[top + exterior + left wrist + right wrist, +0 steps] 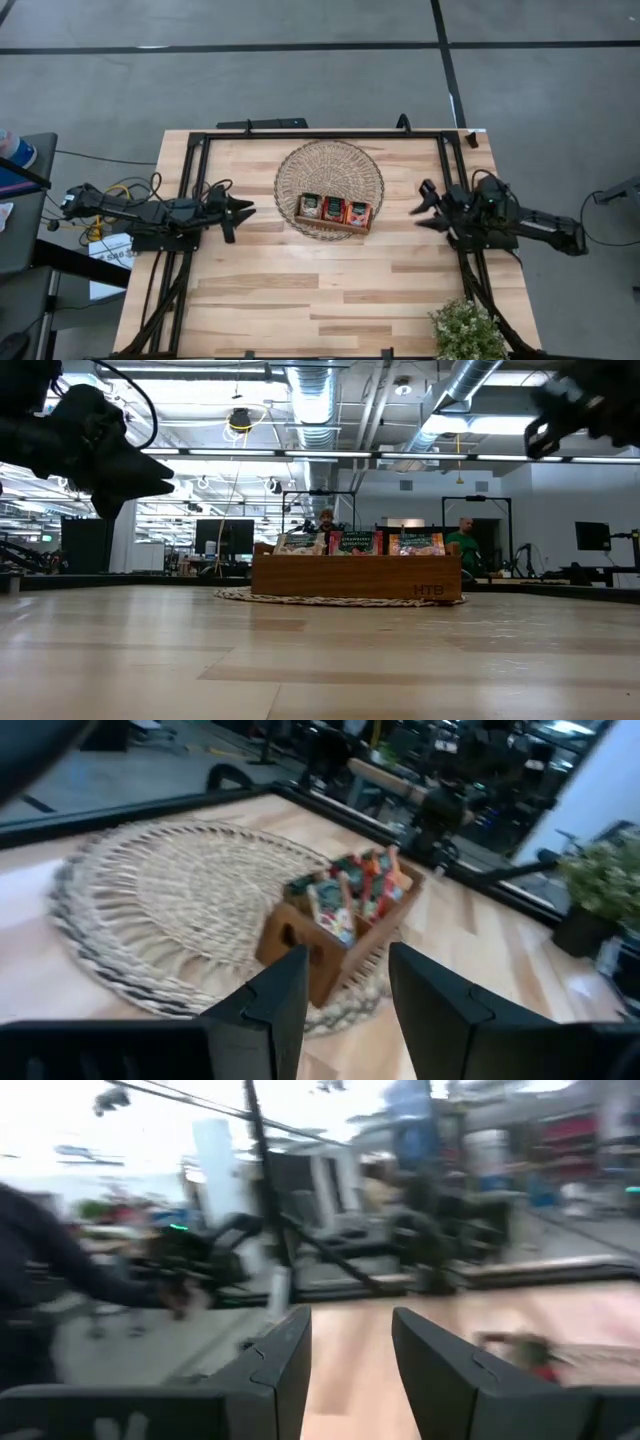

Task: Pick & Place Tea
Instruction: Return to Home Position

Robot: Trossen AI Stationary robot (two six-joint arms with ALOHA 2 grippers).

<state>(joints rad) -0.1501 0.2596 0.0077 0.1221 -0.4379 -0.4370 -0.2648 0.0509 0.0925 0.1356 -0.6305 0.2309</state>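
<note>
Tea sachets (334,208) are standing in wooden tray (355,575); left claw (240,218) hovering at its 9 o'clock, right claw (419,205) at 3 o'clock, both spread.

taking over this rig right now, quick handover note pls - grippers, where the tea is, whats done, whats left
Left gripper: open, empty, raised above the table left of the woven mat.
Right gripper: open, empty, raised above the table right of the mat.
Tea sachets: standing in all three compartments of the wooden tray, which sits on the mat.
Done: no loose sachets show on the table, so sorting looks finished.
Left: probably only parking both arms.
</note>
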